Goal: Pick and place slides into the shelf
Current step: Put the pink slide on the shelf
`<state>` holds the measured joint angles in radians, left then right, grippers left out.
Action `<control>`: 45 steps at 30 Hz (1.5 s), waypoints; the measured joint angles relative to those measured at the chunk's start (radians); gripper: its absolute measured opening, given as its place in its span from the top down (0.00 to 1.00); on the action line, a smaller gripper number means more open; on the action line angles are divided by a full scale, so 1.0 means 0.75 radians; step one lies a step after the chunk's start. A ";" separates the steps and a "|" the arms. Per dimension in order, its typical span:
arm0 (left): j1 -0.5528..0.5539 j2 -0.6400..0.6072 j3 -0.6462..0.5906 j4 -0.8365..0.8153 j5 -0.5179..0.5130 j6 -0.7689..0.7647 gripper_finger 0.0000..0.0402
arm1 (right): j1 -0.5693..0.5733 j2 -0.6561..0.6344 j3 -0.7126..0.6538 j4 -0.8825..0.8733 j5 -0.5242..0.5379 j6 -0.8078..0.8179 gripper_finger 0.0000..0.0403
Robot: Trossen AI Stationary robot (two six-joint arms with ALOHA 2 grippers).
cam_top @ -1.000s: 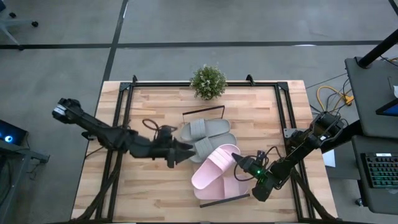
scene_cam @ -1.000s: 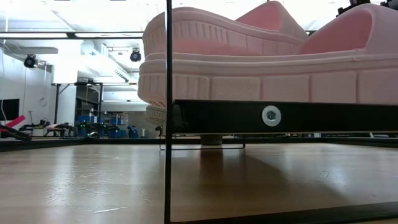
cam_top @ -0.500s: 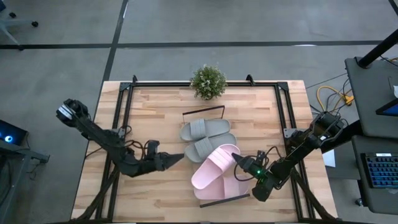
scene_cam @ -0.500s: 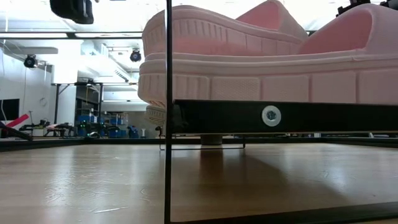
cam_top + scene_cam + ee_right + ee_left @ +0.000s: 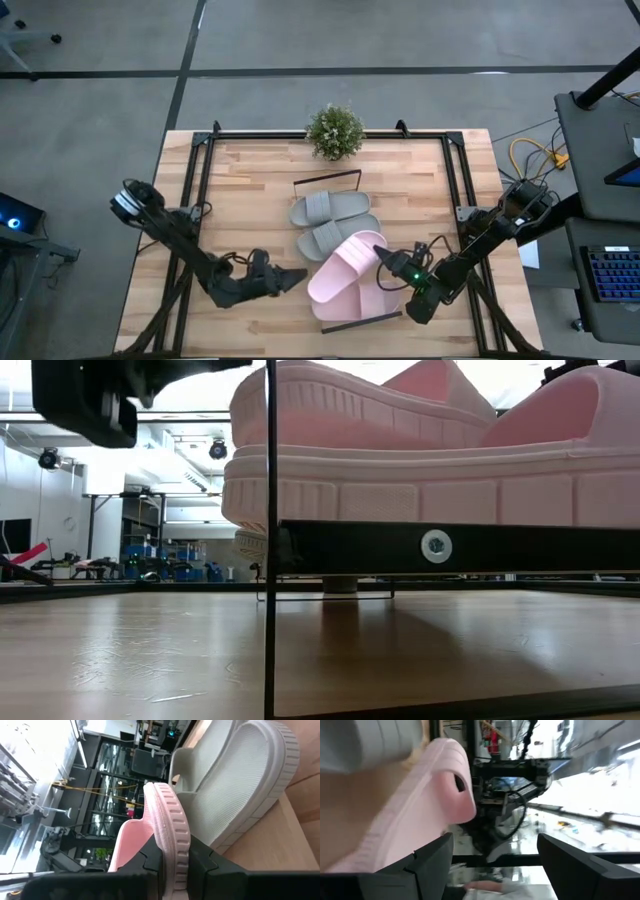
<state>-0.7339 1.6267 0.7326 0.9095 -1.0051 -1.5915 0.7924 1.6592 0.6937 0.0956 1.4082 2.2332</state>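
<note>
Four slides sit mid-frame on the shelf (image 5: 352, 320): right gripper (image 5: 384, 255), jaws pinched on the upper pink slide (image 5: 352, 258) (stacked over its twin), could drag it off if withdrawn unreleased, while left gripper (image 5: 297, 276) waits wide.

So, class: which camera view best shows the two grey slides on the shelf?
The high view: both grey slides lie side by side in full on the shelf, behind the pink ones. The right wrist view shows one grey slide's footbed close up; the left wrist view only a grey edge; the low view just a bit of grey sole.
</note>
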 joint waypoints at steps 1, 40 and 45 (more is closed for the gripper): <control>-0.002 0.021 0.000 0.055 -0.006 0.000 0.32 | 0.001 0.000 0.000 0.002 0.010 0.000 0.91; -0.077 0.111 0.012 -0.151 -0.001 -0.280 0.32 | -0.006 -0.014 0.045 0.068 0.078 -0.058 0.91; -0.073 0.111 0.013 -0.150 -0.001 -0.280 0.32 | -0.019 -0.014 0.059 0.068 0.078 -0.092 0.91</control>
<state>-0.7889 1.7100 0.7422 0.7971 -1.0057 -1.8011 0.7782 1.6489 0.7376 0.1465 1.4664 2.1641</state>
